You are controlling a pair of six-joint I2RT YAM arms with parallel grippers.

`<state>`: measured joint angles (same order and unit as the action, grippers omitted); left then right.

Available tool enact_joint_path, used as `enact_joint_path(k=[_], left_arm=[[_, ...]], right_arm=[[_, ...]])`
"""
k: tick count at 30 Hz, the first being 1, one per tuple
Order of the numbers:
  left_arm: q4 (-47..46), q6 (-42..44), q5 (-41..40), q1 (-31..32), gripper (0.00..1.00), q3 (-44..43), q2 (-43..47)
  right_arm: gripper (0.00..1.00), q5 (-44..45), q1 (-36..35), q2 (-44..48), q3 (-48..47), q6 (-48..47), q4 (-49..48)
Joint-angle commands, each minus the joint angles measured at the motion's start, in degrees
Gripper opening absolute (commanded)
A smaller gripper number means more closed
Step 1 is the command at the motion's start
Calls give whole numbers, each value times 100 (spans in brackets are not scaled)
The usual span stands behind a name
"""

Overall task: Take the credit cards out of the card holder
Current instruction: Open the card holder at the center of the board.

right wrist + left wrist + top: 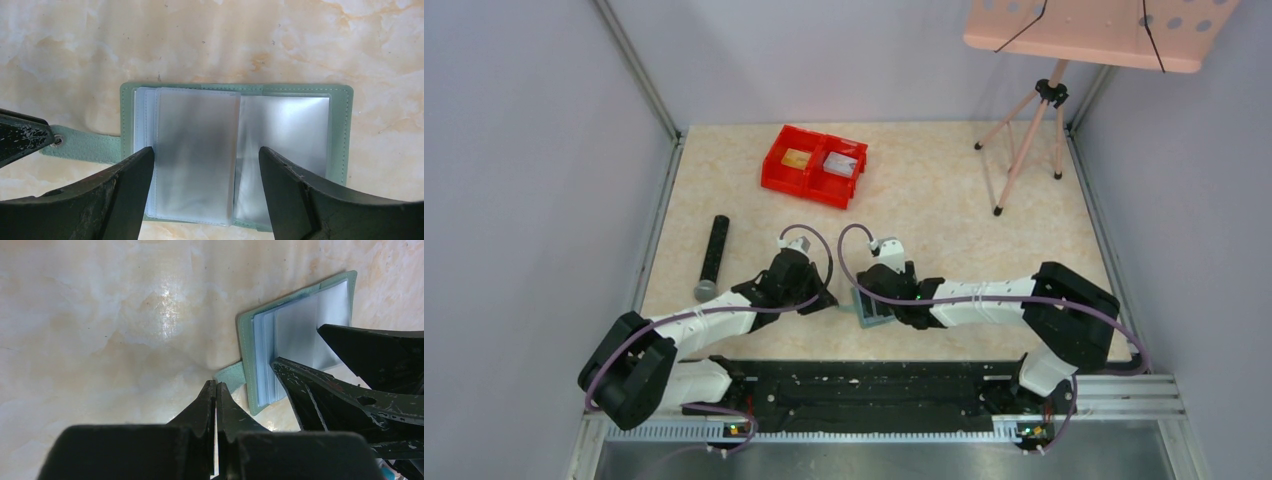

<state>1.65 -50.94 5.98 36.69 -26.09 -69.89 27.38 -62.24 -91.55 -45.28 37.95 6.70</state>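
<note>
The sage-green card holder [345, 130] lies open on the table, its pale clear pockets [195, 150] facing up; no card shows clearly in them. It also shows in the left wrist view [245, 340] and in the top view [871, 308]. My right gripper [205, 155] is open just above it, a finger on each side of the left pocket page. My left gripper [216, 383] is shut, with its tips at the end of the holder's tab [231, 375]. A gold card [796, 158] and a pale card [841, 163] lie in the red bin [812, 183].
A black cylinder [714, 255] lies at the left of the table. A tripod [1034, 130] stands at the back right under a pink perforated board [1094, 30]. Grey walls enclose the table on three sides.
</note>
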Motion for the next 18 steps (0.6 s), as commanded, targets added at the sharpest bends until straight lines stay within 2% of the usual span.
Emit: enact_joint_path(k=[1,18], left_arm=[[-85,30,-63,-11,0,17,115],[-11,48,-104,-12,0,-54,46]], right_arm=[[76,292,-75,26,-218,-20,238],[72,641,-75,801,-10,-6,618]])
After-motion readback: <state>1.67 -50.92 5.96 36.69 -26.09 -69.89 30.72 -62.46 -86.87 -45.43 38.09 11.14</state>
